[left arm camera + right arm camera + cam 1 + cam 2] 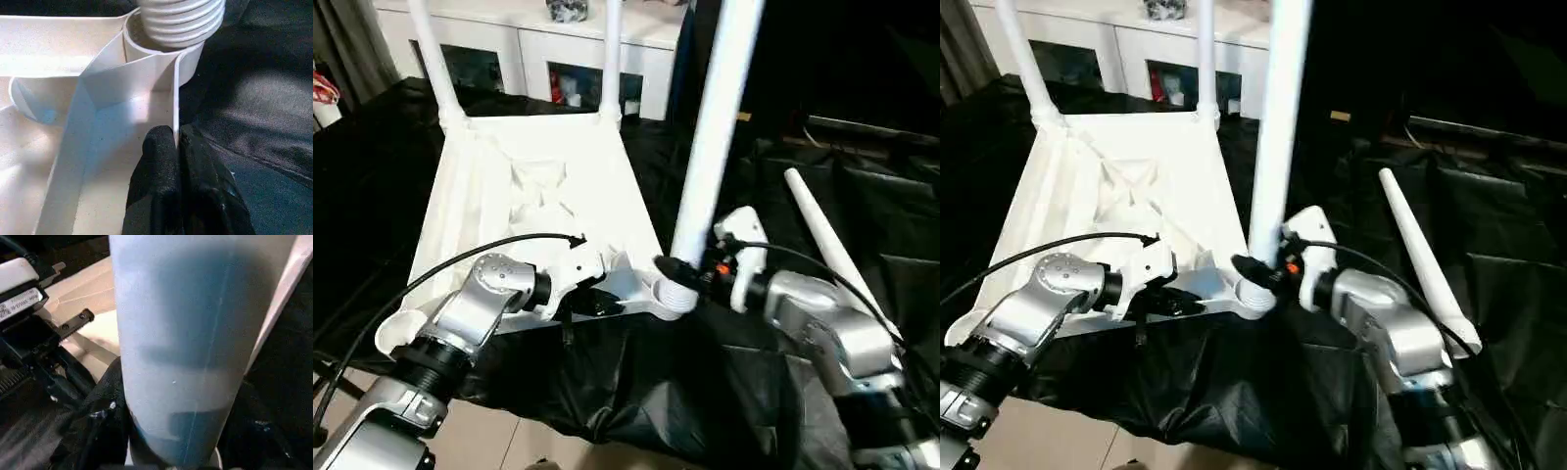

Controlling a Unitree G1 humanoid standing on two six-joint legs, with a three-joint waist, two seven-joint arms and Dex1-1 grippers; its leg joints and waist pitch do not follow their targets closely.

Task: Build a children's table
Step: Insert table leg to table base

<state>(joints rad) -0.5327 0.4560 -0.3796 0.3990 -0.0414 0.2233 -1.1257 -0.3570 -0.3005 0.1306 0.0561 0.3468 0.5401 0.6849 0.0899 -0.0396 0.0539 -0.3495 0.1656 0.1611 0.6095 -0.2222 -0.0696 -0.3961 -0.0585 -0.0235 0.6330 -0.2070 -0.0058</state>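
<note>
Left gripper [597, 302]: at the near edge of the table top [538, 196], its black fingers [161, 161] pressed together on the thin upright rim wall of the underside, just beside the near right corner socket [671, 299]. The silver forearm rises from the bottom left of the head views.

Right gripper [677, 269]: at the base of an upright leg [715, 127], its fingers closed around the shaft just above the threaded end; the wrist view has the leg [195, 347] close in front between the dark fingers.

Upright leg, near right: white, tapered, standing almost vertical, leaning slightly. Its ribbed thread [181, 22] sits in the mouth of the near right corner socket; how deep it is seated cannot be told.

Table top: white plastic, lying upside down with the ribbed hollow underside facing up, on a worktop covered in black sheeting [636, 382]. Near left corner socket [396, 333] open.

Loose leg [827, 245]: white, tapered, lying on the black sheeting to the right of the table top, apart from it.

Far legs: two, one at the far left corner [431, 49] and one at the far right corner [612, 54], both upright in their sockets.

Background: white cabinet [519, 44] with glass doors behind the worktop.
</note>
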